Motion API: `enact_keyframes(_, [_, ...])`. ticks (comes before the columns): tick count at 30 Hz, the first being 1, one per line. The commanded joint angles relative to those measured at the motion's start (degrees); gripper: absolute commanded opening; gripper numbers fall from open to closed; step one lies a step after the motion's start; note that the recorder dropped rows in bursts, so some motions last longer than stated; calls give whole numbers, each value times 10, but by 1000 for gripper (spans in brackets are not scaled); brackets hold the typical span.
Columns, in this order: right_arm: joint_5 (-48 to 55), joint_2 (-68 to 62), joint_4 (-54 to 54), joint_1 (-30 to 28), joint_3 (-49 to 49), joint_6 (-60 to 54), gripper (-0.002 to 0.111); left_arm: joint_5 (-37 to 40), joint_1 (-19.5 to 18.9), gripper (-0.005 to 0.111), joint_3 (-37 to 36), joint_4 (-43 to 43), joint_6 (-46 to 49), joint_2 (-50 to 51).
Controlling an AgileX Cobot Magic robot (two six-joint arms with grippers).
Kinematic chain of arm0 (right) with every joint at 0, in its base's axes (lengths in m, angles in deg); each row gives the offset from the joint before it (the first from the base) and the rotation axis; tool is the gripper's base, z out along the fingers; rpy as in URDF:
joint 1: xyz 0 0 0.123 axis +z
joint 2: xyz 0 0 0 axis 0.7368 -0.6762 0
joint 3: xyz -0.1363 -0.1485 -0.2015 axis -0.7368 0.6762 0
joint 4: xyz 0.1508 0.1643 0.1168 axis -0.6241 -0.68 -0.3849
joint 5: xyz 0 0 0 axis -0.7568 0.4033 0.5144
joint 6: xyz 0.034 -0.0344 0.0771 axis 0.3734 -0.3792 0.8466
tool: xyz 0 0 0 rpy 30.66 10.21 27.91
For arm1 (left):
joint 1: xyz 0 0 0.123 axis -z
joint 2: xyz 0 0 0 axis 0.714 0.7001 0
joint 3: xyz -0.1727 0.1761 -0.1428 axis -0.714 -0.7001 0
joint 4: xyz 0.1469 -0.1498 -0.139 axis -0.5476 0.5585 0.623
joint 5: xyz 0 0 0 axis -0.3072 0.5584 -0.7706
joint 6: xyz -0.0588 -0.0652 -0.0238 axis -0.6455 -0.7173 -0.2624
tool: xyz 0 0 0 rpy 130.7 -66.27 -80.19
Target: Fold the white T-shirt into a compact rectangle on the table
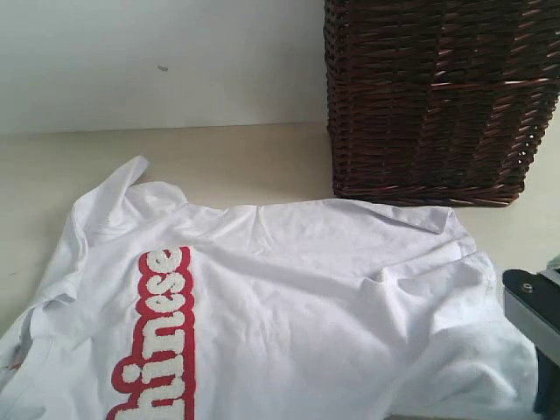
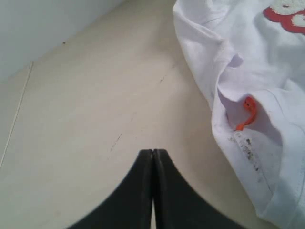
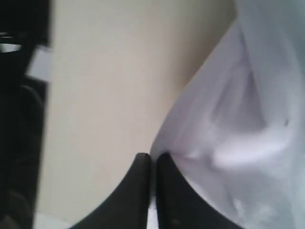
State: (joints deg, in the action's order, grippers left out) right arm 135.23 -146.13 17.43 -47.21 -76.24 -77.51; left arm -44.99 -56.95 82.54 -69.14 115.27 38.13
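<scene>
The white T-shirt (image 1: 306,289) lies spread and wrinkled on the table (image 1: 219,157), its red-outlined lettering (image 1: 162,341) running along the left side. My right gripper (image 3: 152,156) is shut on the shirt's edge (image 3: 248,119), with a sliver of white cloth pinched between the fingertips. Part of that arm's black body (image 1: 531,302) shows at the shirt's right corner. My left gripper (image 2: 153,151) is shut with nothing in it. It hangs over bare table (image 2: 95,119) beside the shirt's collar (image 2: 267,71), apart from the cloth.
A dark brown wicker basket (image 1: 437,96) stands at the back right, close behind the shirt's far edge. An orange tag (image 2: 249,112) sits inside the collar. A white wall (image 1: 157,52) bounds the table at the back. Dark equipment (image 3: 21,119) stands off the table's side.
</scene>
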Motion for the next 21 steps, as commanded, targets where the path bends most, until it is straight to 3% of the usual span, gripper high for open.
enact_keyframes(1, [72, 30, 60, -2, 5, 18, 0, -6, -1, 0, -3, 2, -1, -3])
enact_keyframes(8, [72, 32, 189, -2, 24, 97, 0, -6, -1, 0, -3, 2, -1, -3])
enact_keyframes(13, [72, 32, 205, -2, 44, 91, 3, -6, -1, 0, -3, 2, -1, -3])
enact_keyframes(16, [72, 35, 205, -2, 52, 97, 20, -6, -1, 0, -3, 2, -1, -3])
enact_keyframes(19, [72, 43, 215, -2, 59, 91, 45, -6, -1, 0, -3, 2, -1, -3])
enact_keyframes(21, [72, 56, 215, -2, 58, 90, 54, -6, -1, 0, -3, 2, -1, -3])
